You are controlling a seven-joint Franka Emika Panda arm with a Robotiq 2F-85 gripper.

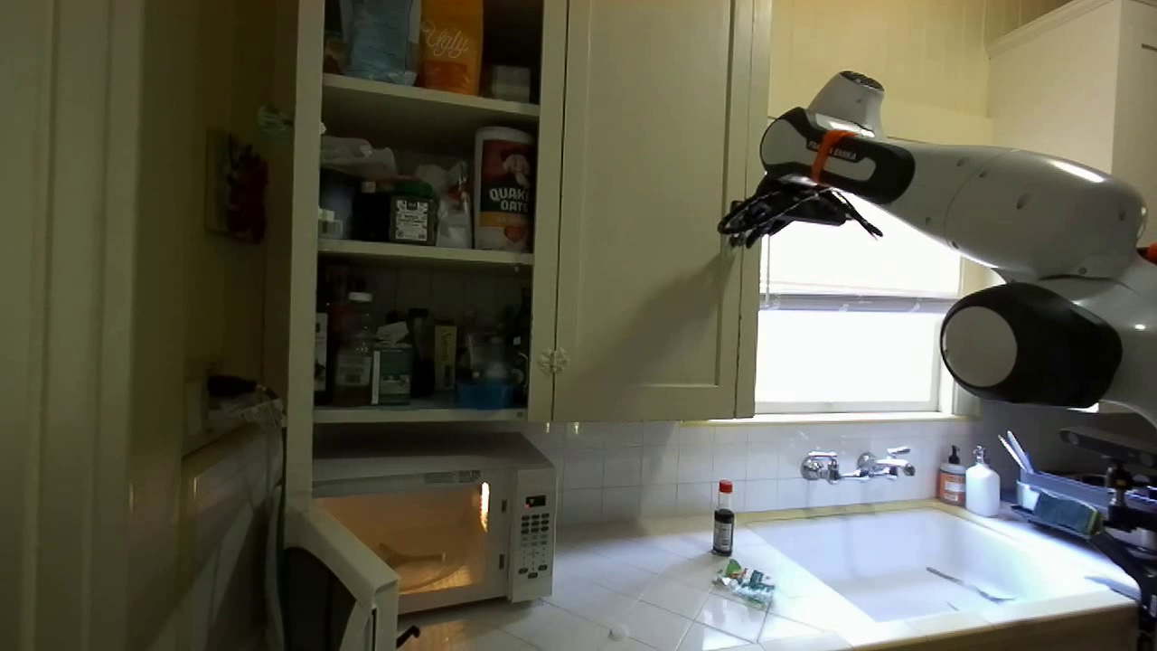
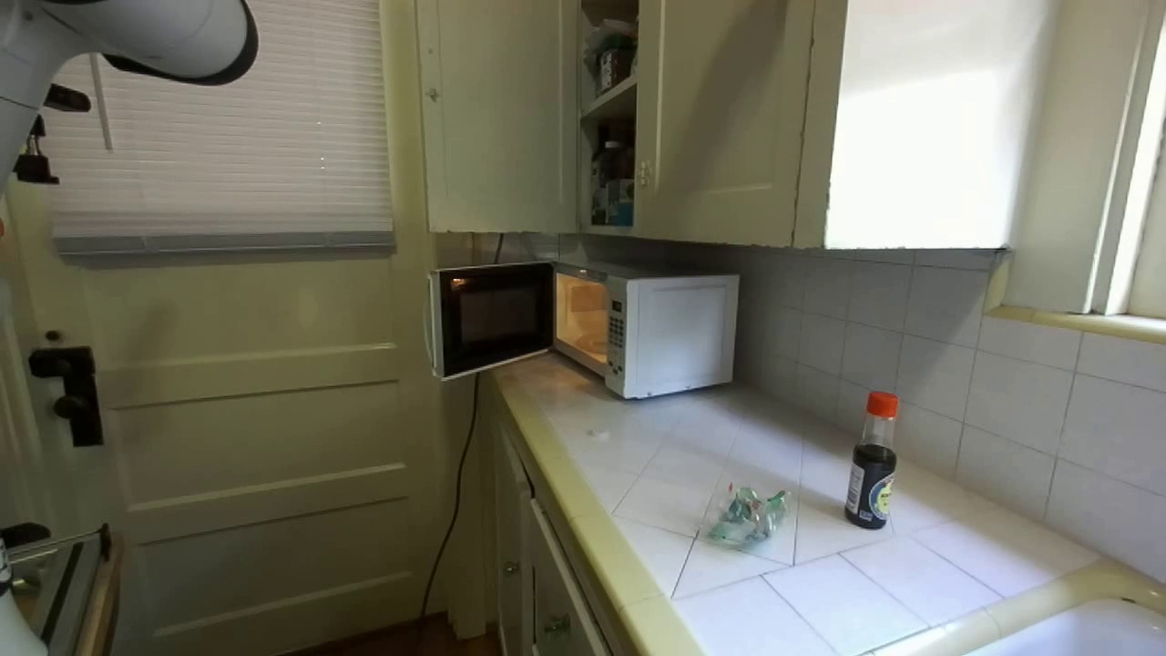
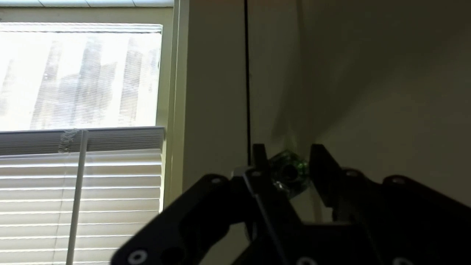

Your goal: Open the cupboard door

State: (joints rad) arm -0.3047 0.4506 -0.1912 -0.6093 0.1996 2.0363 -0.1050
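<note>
Since the door (image 1: 646,199) lies straight ahead of the fingers (image 3: 325,176), its long axis vert. and seemingly closed, a pull outward, swung abt the hinge (image 1: 553,362) side, is prob. called for next. Knob (image 3: 289,165) is set nr the door's free edge; fingers are placed either side of it, only a narrow gap left, filled by the knob, apparently pinched. Door is cream-painted, prob. wood, recess-panelled; knob is faceted, glassy, greenish, poss. slippery.

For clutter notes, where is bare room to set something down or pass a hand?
Bare counter lies between microwave and red-capped bottle, and between crumpled plastic and sink. Crowded: cupboard shelves, pump bottles by the sink, and the knob, taken up by the gripper.
</note>
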